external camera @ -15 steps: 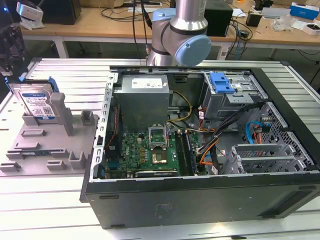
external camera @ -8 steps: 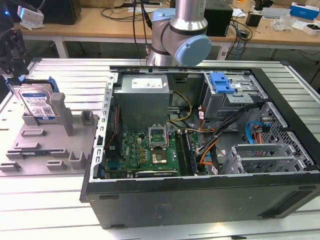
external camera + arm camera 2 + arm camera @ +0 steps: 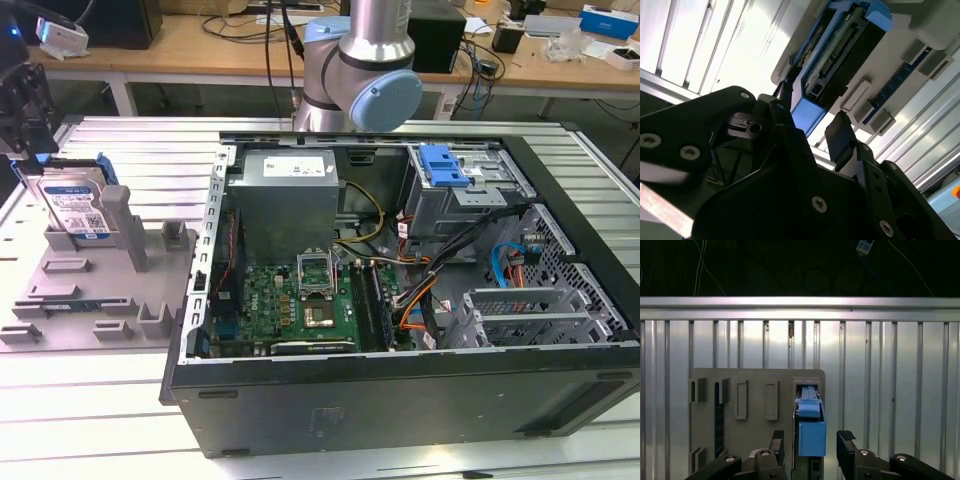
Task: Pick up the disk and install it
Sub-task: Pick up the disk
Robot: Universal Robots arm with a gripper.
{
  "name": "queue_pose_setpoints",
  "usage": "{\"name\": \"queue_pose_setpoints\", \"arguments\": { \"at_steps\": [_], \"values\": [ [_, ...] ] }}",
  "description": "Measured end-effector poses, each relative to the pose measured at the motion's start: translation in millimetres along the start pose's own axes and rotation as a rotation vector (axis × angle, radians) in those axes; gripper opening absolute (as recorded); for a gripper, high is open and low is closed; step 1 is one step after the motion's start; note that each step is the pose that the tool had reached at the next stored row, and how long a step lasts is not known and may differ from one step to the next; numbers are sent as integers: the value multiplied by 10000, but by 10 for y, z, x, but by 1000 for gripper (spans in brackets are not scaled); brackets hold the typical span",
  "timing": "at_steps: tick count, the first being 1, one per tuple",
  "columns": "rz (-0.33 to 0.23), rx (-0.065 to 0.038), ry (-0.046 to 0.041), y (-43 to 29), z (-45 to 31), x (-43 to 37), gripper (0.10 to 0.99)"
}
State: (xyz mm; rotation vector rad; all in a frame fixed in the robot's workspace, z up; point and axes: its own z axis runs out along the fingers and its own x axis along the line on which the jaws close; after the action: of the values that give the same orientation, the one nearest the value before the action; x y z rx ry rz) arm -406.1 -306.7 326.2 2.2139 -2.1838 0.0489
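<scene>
The disk [image 3: 75, 205] stands on edge in a slot of the grey fixture plate [image 3: 100, 300] at the exterior view's left. It is silver, with a white and blue label and a blue carrier frame. My gripper [image 3: 28, 125] hangs just above its left end. In the first wrist view the disk [image 3: 811, 432] shows edge-on, its blue frame between my two black fingertips [image 3: 778, 439]. My gripper [image 3: 811, 440] is open, with a gap on each side of the frame. The second wrist view shows the disk [image 3: 840, 55] beyond the gripper [image 3: 812, 125].
An open computer case [image 3: 400, 400] lies at the exterior view's right, with a grey power supply box [image 3: 285, 200], a green motherboard [image 3: 300, 300] and a drive cage with a blue latch [image 3: 443, 165]. The arm's base [image 3: 360, 70] rises behind it. Everything rests on a ribbed aluminium table [image 3: 890, 390].
</scene>
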Motion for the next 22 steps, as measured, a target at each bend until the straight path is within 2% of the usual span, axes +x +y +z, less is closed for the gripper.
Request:
{"name": "queue_pose_setpoints", "arguments": {
  "at_steps": [22],
  "values": [
    [-15,1,-14,24,169,-1,541]
  ]
}}
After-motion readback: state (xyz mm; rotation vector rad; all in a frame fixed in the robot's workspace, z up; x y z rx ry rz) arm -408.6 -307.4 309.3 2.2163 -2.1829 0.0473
